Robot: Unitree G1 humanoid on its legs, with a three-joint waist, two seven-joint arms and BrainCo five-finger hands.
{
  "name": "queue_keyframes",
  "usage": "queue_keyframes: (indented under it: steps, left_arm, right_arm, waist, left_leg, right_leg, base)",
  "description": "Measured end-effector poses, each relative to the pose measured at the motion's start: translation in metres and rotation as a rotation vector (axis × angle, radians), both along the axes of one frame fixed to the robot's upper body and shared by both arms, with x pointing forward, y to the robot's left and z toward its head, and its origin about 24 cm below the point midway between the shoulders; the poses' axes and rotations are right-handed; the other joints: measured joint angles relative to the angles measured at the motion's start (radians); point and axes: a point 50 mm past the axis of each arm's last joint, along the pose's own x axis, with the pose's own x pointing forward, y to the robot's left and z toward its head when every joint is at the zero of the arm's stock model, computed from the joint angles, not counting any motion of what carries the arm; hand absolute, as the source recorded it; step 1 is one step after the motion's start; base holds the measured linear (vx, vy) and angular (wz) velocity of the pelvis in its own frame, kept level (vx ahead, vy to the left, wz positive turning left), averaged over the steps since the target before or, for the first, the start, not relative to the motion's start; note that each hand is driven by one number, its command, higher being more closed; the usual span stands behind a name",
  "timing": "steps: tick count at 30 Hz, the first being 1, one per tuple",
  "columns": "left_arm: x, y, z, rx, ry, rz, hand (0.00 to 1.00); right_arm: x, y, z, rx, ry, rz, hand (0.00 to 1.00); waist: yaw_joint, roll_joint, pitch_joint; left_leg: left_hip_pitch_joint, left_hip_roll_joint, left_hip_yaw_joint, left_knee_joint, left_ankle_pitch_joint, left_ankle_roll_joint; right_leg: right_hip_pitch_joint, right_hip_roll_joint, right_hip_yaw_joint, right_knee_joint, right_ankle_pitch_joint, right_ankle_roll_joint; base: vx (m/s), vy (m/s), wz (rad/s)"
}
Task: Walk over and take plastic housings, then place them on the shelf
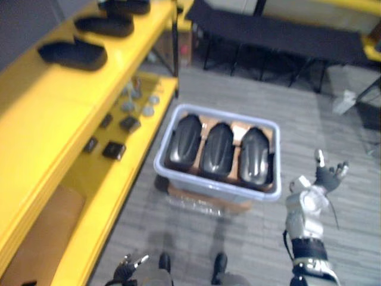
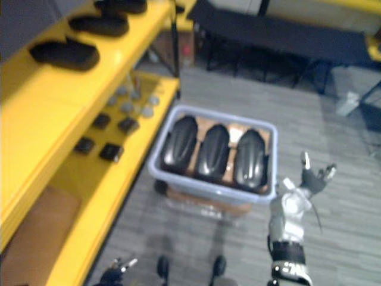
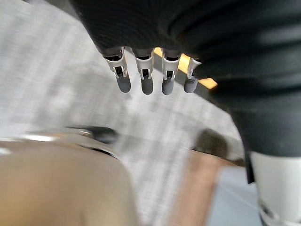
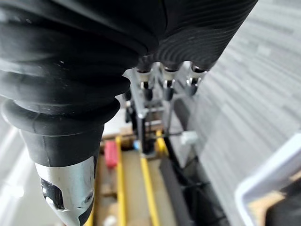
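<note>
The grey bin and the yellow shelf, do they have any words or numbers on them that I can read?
None can be read.
The bin: its wall looks plain.
The three black housings in it: only shiny glints, no letters.
The small dark parts on the yellow shelf: too small to tell whether they carry labels.

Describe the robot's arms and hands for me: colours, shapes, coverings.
The right arm is silver-grey metal in chunky rounded segments, with a black band lower down. The right hand and the left hand each wear a dark ribbed cover over the back and the wrist. The fingers are slim silver pieces that end in rounded dark tips.
</note>
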Motion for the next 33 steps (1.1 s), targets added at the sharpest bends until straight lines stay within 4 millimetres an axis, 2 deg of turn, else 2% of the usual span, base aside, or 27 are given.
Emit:
queue_keyframes:
  steps: [3,6,12,14,19,24,28,31,32,33]
  left_arm:
    - [0.011,0.001,0.006,0.008,-0.045,-0.01,0.0]
    - [0.015,-0.004,0.007,-0.006,-0.067,-0.021,0.0]
    - [0.018,-0.011,0.007,-0.027,-0.088,-0.039,0.0]
    - [0.021,-0.014,0.008,-0.053,-0.103,-0.04,0.0]
    - [0.024,-0.018,0.009,-0.08,-0.142,-0.02,0.0]
    - [0.023,-0.022,0.008,-0.138,-0.163,0.124,0.0]
    - [0.011,-0.025,0.001,-0.167,-0.103,0.18,0.0]
    - [-0.006,-0.029,-0.006,-0.191,-0.045,0.19,0.0]
    - [-0.015,-0.033,-0.009,-0.214,-0.015,0.188,0.0]
    - [-0.02,-0.033,-0.011,-0.218,-0.005,0.189,0.0]
  right_arm:
    - [0.007,-0.008,0.014,0.001,-0.027,-0.045,0.0]
    - [0.012,-0.015,0.017,-0.011,-0.007,-0.064,0.0]
    - [0.021,-0.034,0.016,0.019,0.032,-0.092,0.0]
    - [0.023,-0.045,0.018,0.023,0.091,-0.134,0.0]
    - [0.025,-0.064,0.023,0.03,0.201,-0.193,0.0]
    - [0.023,-0.086,0.037,0.005,0.248,-0.248,0.0]
    - [0.024,-0.101,0.06,-0.047,0.27,-0.288,0.0]
    - [0.019,-0.12,0.087,-0.086,0.261,-0.34,0.0]
    - [0.011,-0.135,0.106,-0.133,0.258,-0.389,0.0]
    - [0.009,-0.139,0.111,-0.153,0.26,-0.403,0.0]
  waist:
    - [0.016,-0.005,0.055]
    - [0.033,0.016,0.077]
    - [0.033,0.046,0.112]
    - [0.033,0.066,0.131]
    - [0.034,0.083,0.155]
    - [0.025,0.132,0.191]
    - [0.029,0.154,0.209]
    - [0.025,0.182,0.218]
    - [0.019,0.207,0.223]
    - [0.018,0.213,0.223]
  left_leg:
    - [-0.02,-0.003,-0.014,0.018,0.001,-0.001]
    - [-0.027,-0.003,-0.014,0.017,0.001,-0.001]
    - [-0.055,-0.03,-0.013,0.017,0.01,0.012]
    - [-0.058,-0.034,-0.015,0.016,0.017,0.022]
    - [-0.09,-0.046,-0.02,0.011,0.036,0.028]
    - [-0.105,-0.063,-0.045,-0.018,0.071,0.024]
    - [-0.126,-0.069,-0.049,-0.031,0.096,0.026]
    - [-0.123,-0.08,-0.059,-0.072,0.125,0.04]
    - [-0.123,-0.088,-0.077,-0.101,0.147,0.047]
    - [-0.124,-0.09,-0.081,-0.106,0.15,0.047]
  right_leg:
    - [-0.009,0.0,0.015,0.008,0.006,0.008]
    - [-0.029,0.0,0.031,0.022,0.027,0.004]
    - [-0.06,-0.026,0.046,0.021,0.047,0.007]
    - [-0.062,-0.029,0.045,0.019,0.059,0.0]
    - [-0.088,-0.038,0.041,0.01,0.064,0.0]
    - [-0.099,-0.05,0.013,0.0,0.061,-0.001]
    - [-0.121,-0.055,0.009,-0.007,0.054,-0.007]
    - [-0.129,-0.066,-0.004,-0.006,0.056,-0.001]
    - [-0.131,-0.072,-0.016,-0.007,0.057,0.005]
    - [-0.133,-0.074,-0.02,-0.008,0.06,0.011]
  base:
    - [0.03,0.027,0.14]
    - [0.01,0.063,-0.04]
    - [-0.04,0.049,-0.01]
    - [-0.09,0.029,0.02]
    - [-0.09,-0.007,0.04]
    - [-0.08,-0.016,0.13]
    - [-0.06,0.006,0.07]
    - [-0.01,0.037,0.16]
    - [0.02,0.046,0.3]
    - [0.04,0.052,0.28]
